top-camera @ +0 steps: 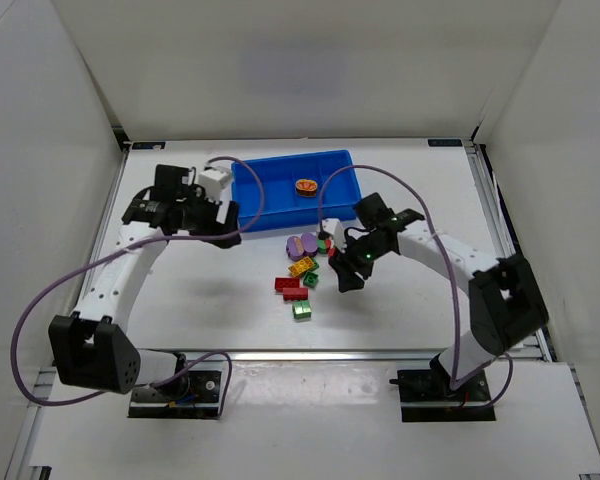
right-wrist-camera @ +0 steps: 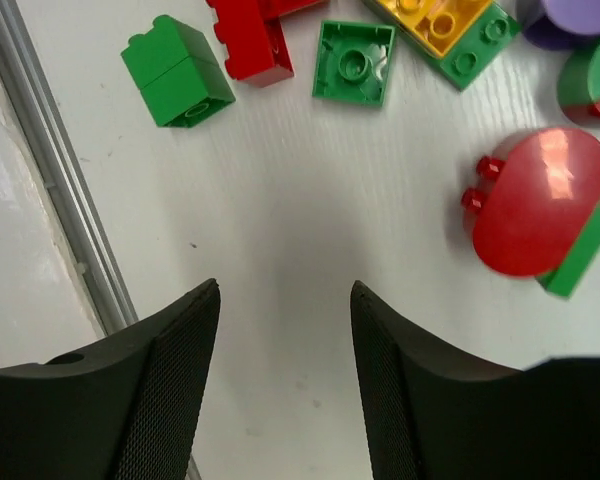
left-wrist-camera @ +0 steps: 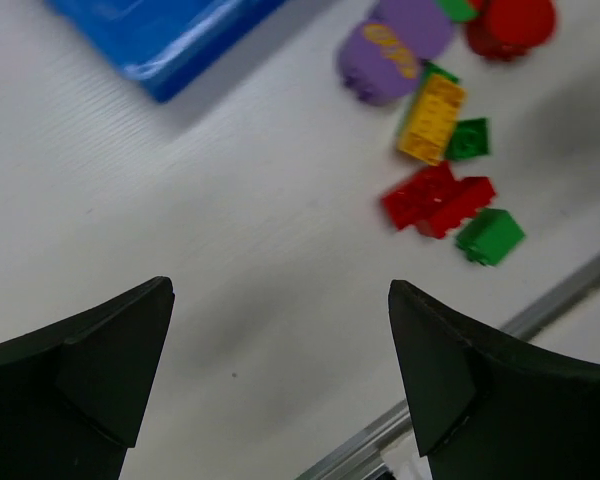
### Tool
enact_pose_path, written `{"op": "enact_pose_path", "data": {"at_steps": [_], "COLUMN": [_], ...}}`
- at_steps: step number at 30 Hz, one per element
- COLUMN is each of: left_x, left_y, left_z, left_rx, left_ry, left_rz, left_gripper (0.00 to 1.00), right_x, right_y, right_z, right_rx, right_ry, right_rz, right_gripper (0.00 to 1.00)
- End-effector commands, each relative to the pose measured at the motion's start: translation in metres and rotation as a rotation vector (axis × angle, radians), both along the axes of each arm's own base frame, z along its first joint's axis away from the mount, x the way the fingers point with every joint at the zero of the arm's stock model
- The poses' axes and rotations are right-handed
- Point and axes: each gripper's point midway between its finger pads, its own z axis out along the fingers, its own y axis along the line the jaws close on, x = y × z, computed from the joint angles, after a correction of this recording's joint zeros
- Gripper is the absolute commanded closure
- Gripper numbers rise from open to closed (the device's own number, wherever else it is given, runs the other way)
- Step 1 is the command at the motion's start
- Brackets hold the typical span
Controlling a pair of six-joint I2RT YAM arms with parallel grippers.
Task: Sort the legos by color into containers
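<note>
Sorting in progress: my right gripper (right-wrist-camera: 285,330) hovers low over the table (right-wrist-camera: 280,200) to the right of the legos (top-camera: 302,270), jaws apart with nothing between them. The loose pile sits just in front of the tray's near wall, with this pincer beside it. Closest is a red oval (right-wrist-camera: 538,205), ahead and to the right of the fingers and propped on a green piece. It looks too round from here for me to call its long axis. My left gripper (left-wrist-camera: 280,340), spread wide and empty, hangs off the tray's near-left corner, farther from the pile, so I judge the right arm better placed. Inside the tray, right of its middle, lies one orange-and-red rounded brick (top-camera: 307,186); elsewhere I see only blue.
</note>
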Motion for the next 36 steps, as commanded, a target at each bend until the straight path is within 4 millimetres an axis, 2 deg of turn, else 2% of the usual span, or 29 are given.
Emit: {"op": "enact_pose_path", "data": {"at_steps": [1, 3, 7, 13, 20, 23, 32, 36], "left_x": [-0.027, -0.029, -0.026, -0.029, -0.029, -0.029, -0.03, -0.032], "left_y": [-0.023, -0.02, -0.01, -0.004, 0.008, 0.011, 0.015, 0.018], "left_z": [0.006, 0.0, -0.003, -0.007, -0.011, -0.012, -0.017, -0.021], "left_rx": [-0.035, -0.019, 0.03, 0.051, 0.108, 0.121, 0.145, 0.158], "left_ry": [0.002, 0.009, 0.001, 0.004, -0.011, -0.015, -0.009, -0.001], "left_rz": [-0.107, -0.1, -0.062, -0.023, 0.004, 0.014, 0.016, 0.023], "left_gripper": [0.01, 0.01, 0.01, 0.01, 0.0, 0.01, 0.0, 0.01], "right_x": [0.01, 0.006, 0.017, 0.031, 0.037, 0.041, 0.054, 0.048], "right_y": [0.001, -0.001, 0.002, 0.027, 0.057, 0.063, 0.077, 0.08], "right_z": [0.035, 0.034, 0.029, 0.018, 0.006, -0.007, -0.02, -0.024], "right_rx": [0.082, 0.085, 0.084, 0.066, 0.048, 0.025, 0.011, 0.01], "right_ry": [-0.151, -0.158, -0.184, -0.243, -0.255, -0.239, -0.217, -0.195], "right_rz": [-0.039, -0.043, -0.083, -0.089, -0.018, -0.009, 0.012, 0.05], "right_gripper": [0.41, 0.41, 0.42, 0.42, 0.43, 0.43, 0.42, 0.42]}}
